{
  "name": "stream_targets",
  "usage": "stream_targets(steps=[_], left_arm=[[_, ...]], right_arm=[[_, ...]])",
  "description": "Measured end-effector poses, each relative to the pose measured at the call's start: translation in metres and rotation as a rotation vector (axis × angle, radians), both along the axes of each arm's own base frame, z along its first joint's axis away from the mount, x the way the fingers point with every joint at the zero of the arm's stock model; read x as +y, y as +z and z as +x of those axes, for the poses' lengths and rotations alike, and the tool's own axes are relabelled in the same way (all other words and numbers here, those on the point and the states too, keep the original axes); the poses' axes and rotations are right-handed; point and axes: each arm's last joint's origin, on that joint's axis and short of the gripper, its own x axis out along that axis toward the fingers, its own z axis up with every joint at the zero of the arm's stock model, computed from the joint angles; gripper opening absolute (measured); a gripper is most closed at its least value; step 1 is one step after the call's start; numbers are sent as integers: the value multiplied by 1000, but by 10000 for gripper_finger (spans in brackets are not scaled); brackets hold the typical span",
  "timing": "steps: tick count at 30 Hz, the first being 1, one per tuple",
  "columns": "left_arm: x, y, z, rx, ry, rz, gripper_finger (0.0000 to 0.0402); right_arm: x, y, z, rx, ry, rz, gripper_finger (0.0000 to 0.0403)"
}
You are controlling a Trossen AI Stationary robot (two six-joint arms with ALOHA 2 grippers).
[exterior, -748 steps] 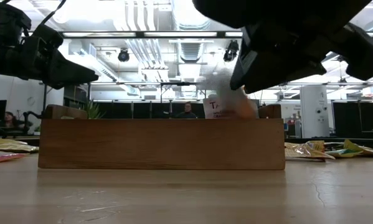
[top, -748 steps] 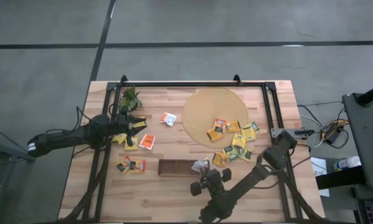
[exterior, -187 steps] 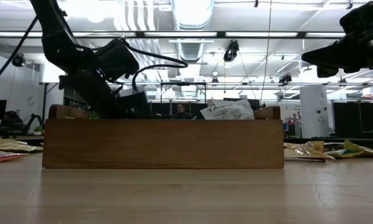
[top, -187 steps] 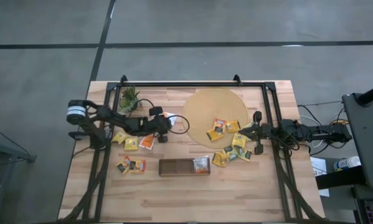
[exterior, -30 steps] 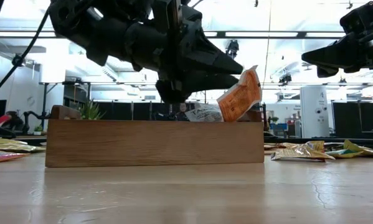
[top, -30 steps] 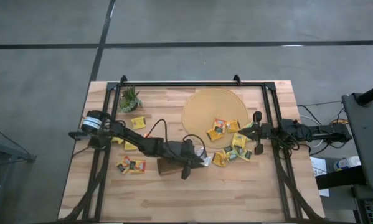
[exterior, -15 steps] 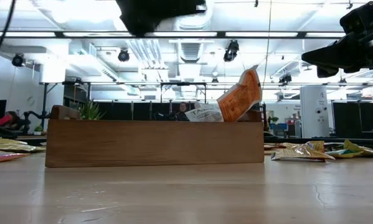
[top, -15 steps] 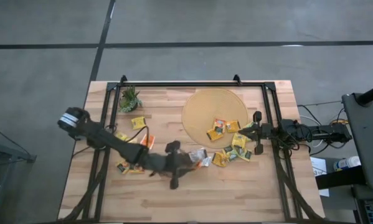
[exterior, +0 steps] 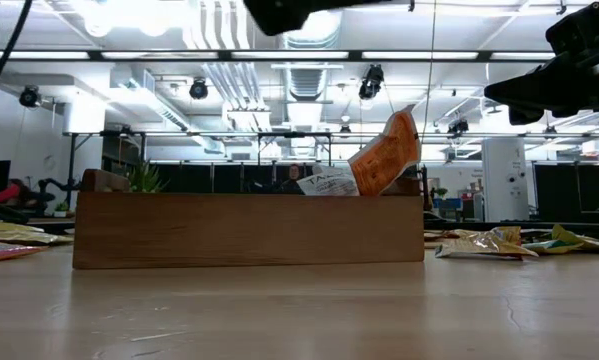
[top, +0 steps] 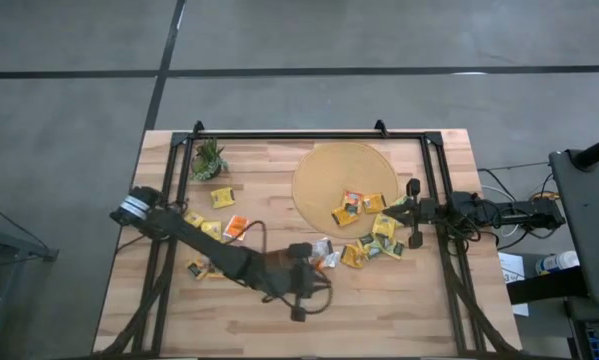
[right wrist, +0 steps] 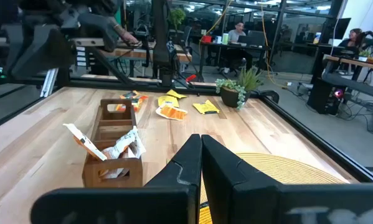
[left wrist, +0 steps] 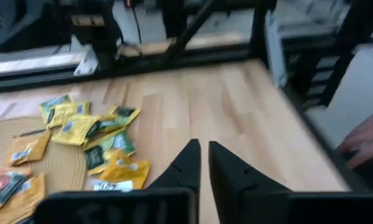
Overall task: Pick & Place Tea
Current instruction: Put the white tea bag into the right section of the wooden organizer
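Two dark robot arms share a wooden bench (top: 399,300) scattered with tea sachets. The left gripper (left wrist: 202,163) hangs above the bench's near middle, just near of the dark brown oblong tray (exterior: 249,230), its fingers nearly pressed together with only a thin slit between them and nothing in their grasp. The right gripper (right wrist: 200,152) waits at the bench's right edge, fingers pressed together and empty, raised clear of the wood.

Two sachets stand in the tray's right end: an orange sachet (exterior: 384,155) leaning upright above the rim and a white sachet (exterior: 326,183) tilted beside it. A cluster of yellow sachets (top: 379,235) lies on and just off the near right edge of the round woven mat (top: 344,170), and three orange ones (top: 354,203) rest on the mat itself. More yellow and orange sachets (top: 219,225) lie on the bench's left side, near the small green plant (top: 208,159) at the far left corner.
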Motion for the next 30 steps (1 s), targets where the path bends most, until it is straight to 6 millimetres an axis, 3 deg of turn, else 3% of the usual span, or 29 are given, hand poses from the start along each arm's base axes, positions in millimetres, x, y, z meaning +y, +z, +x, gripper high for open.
stream_targets(steps=[3,9,18,30], left_arm=[[-3,1,14,80,52,68,5],[-9,2,24,209,298,258,3],[-14,-5,30,245,262,279,6],[-15,-8,31,234,261,267,89]], right_arm=[[0,0,0,-1,0,0,9],[0,0,0,-1,-1,0,9],[0,0,0,1,0,0,9],[0,0,0,0,0,0,9]])
